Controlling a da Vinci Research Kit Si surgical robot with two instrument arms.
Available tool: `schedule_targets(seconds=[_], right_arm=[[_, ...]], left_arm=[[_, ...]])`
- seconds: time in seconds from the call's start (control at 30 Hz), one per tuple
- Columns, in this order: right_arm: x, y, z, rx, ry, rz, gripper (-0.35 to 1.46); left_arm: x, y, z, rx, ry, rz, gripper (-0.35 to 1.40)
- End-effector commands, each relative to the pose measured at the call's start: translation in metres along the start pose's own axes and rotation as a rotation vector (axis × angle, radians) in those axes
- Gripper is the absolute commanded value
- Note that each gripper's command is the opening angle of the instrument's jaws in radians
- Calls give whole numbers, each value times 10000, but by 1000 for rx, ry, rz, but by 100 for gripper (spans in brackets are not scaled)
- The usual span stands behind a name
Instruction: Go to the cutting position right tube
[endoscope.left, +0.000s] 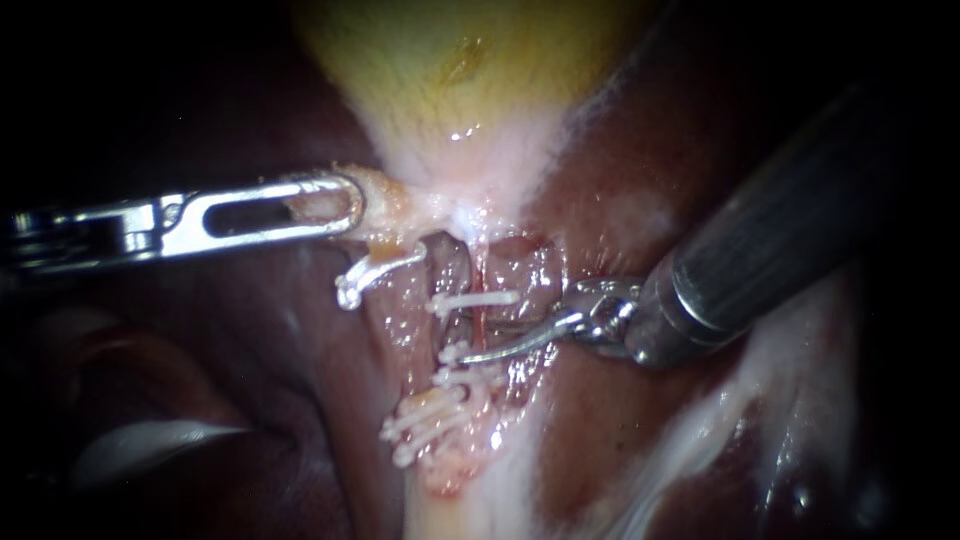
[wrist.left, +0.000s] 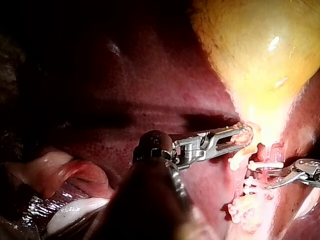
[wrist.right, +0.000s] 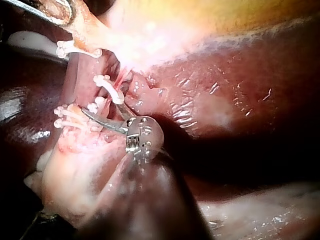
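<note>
The yellow gallbladder narrows down into pale tissue. My left instrument comes in from the left, its slotted jaws shut on the tissue at the gallbladder's neck. Below the neck runs the right tube, pink with a red streak. One white clip crosses it higher up and several clips lie lower down. My right instrument enters from the upper right. Its thin curved tip lies across the right tube between the upper clip and the lower ones. Another clip hangs off to the left.
Dark red liver surrounds the tubes on both sides. White fatty strands run along the lower right. In the left wrist view, pink folded tissue lies beside the left shaft.
</note>
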Motion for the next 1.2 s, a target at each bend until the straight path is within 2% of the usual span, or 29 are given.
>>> schedule_targets(seconds=[0.03, 0.3, 0.53, 0.7, 0.9, 1.1, 1.2], right_arm=[[0, -1, 1, 14, 9, -7, 140], [9, -2, 14, 158, 95, -24, 141], [16, -6, 30, 222, 123, -37, 141], [20, -7, 38, 231, 139, -38, 141], [21, -2, 48, 234, 164, -42, 141], [28, 5, 54, 216, 221, -40, 143], [30, 6, 57, 215, 229, -45, 143]], left_arm=[[0, 0, 0, 0, 0, 0, -35], [0, 0, 1, 0, 0, 0, -35], [1, 0, 1, -1, -1, 0, -35], [1, 0, 1, -1, -1, 0, -35], [1, 0, 2, -1, -1, 0, -35], [1, 0, 2, -1, -1, 0, -35], [1, 0, 2, -1, -1, 0, -35]])
